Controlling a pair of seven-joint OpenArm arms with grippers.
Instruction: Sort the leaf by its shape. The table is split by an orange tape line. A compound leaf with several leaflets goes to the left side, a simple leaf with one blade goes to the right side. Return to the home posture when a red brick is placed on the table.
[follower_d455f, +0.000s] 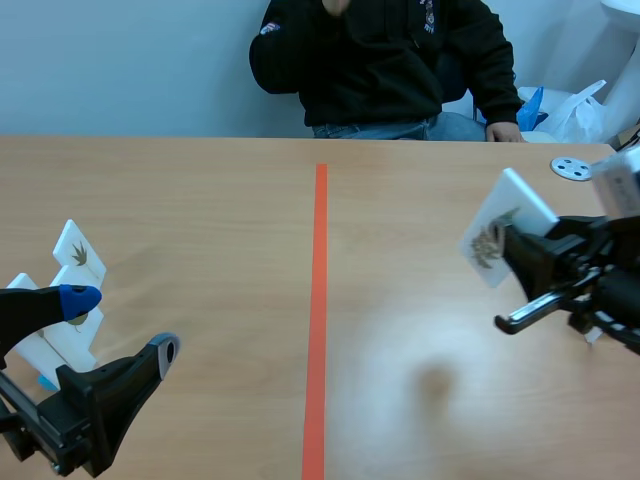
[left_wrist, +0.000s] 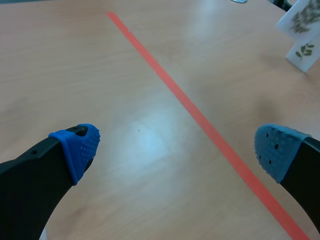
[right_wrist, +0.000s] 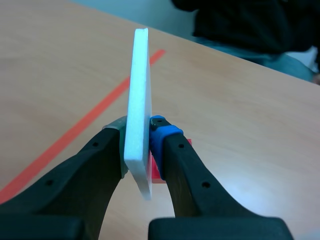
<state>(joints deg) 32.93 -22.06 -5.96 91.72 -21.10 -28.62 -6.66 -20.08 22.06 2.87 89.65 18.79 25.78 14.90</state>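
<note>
At 8 o'clock: left gripper (follower_d455f: 122, 325) spread wide, grasping nothing, just beside standing white cards (follower_d455f: 77, 256). Orange tape line (follower_d455f: 320, 300) down the middle. At 3 o'clock: right gripper (follower_d455f: 512, 250) clenched on a leaf card (follower_d455f: 508, 225) right of the line. Leaf print visible from the scene view only; thin edge alone at the right wrist.

Across from me a person (follower_d455f: 380, 60) in a black hooded top and blue jeans is sitting at the far edge of the wooden table (follower_d455f: 200, 200), with one black sleeve (follower_d455f: 495, 70) coming down to that edge on my right. A round grey disc (follower_d455f: 571, 168) with small holes is lying flat on the table near its far right corner. Beyond that corner, white and blue plastic bags (follower_d455f: 560, 105) are bunching together, and a pale blue wall (follower_d455f: 120, 60) is standing behind the person.
</note>
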